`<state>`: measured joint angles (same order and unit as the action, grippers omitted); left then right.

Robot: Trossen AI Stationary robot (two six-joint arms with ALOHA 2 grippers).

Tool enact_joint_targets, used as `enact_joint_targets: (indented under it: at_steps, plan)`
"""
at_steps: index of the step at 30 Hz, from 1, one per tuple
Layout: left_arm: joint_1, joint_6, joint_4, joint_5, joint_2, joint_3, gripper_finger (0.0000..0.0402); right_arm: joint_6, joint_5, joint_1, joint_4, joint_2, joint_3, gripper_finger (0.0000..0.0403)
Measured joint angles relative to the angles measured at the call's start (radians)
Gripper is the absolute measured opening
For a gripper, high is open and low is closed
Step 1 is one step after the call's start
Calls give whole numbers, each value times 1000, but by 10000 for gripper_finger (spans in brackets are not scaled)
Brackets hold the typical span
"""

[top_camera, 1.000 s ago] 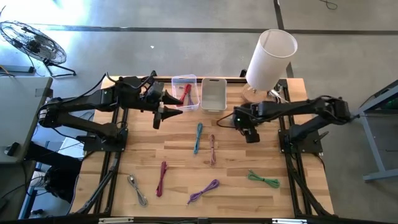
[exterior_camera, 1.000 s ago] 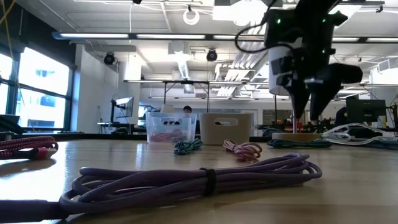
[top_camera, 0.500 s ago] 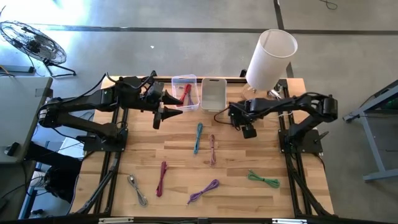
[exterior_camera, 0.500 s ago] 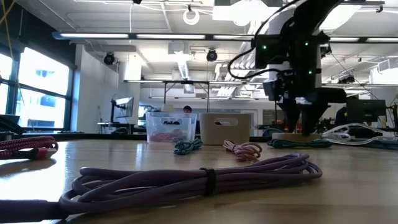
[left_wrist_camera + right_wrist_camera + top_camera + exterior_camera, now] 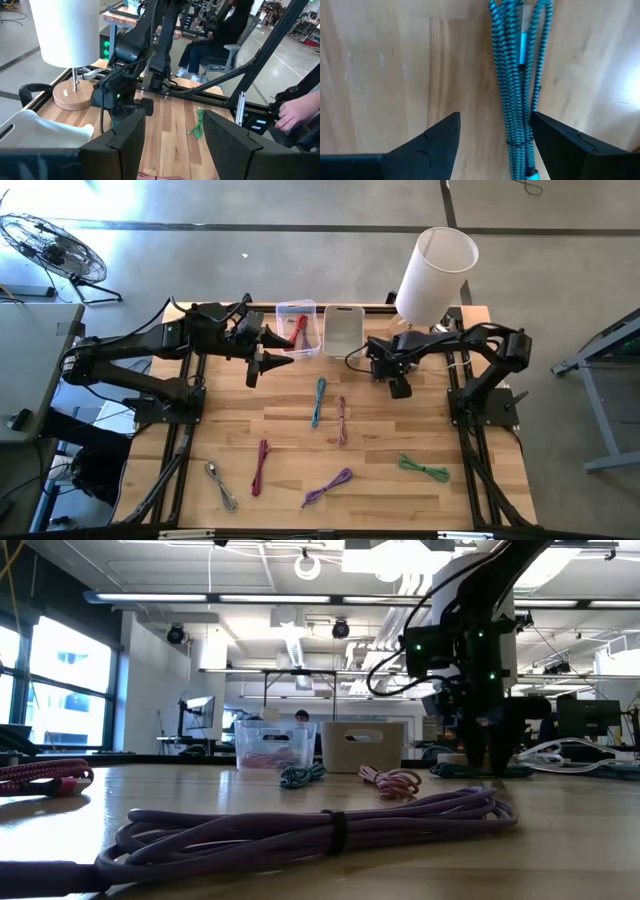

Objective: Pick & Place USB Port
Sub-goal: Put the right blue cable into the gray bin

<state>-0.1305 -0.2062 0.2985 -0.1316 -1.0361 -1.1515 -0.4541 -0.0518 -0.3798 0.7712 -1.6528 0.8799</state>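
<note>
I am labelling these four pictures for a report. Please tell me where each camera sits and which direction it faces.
High view: above the table, facing straight down; both arms, left gripper, right gripper.
Low view: at table-top height, facing level across the purple cable; the right arm comes down.
Left wrist view: on the left arm, facing the lamp; own fingers.
Right wrist view: facing down onto the teal cable, seen also from above.

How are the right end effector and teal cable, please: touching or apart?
Apart: the high view shows bare wood between the right end effector and teal cable.
</note>
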Motion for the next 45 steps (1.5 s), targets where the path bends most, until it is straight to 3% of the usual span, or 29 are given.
enact_joint_targets:
  at_steps: [9, 12, 17, 18, 28, 37, 45]
  plan:
    - [0, 0, 0, -20, 0, 0, 195, 7, -13, 1, -12, -68, 5, 217]
    - [0, 0, 0, -20, 0, 0, 195, 10, -21, 0, -18, -69, 5, 171]
    - [0, 0, 0, -54, 0, 0, 195, 41, -56, 0, -38, -71, 4, 32]
    - [0, 0, -1, -64, 0, 0, 195, 47, -54, 0, -39, -71, 3, 20]
    - [0, 33, 0, -80, 0, 0, 195, 269, -88, 33, -2, -25, -2, 7]
    - [0, 138, 1, -90, 0, 0, 195, 637, -91, 181, 95, 190, 1, 3]
    - [0, 263, 20, -86, 1, 0, 195, 1027, -146, 306, 17, 340, 153, 3]
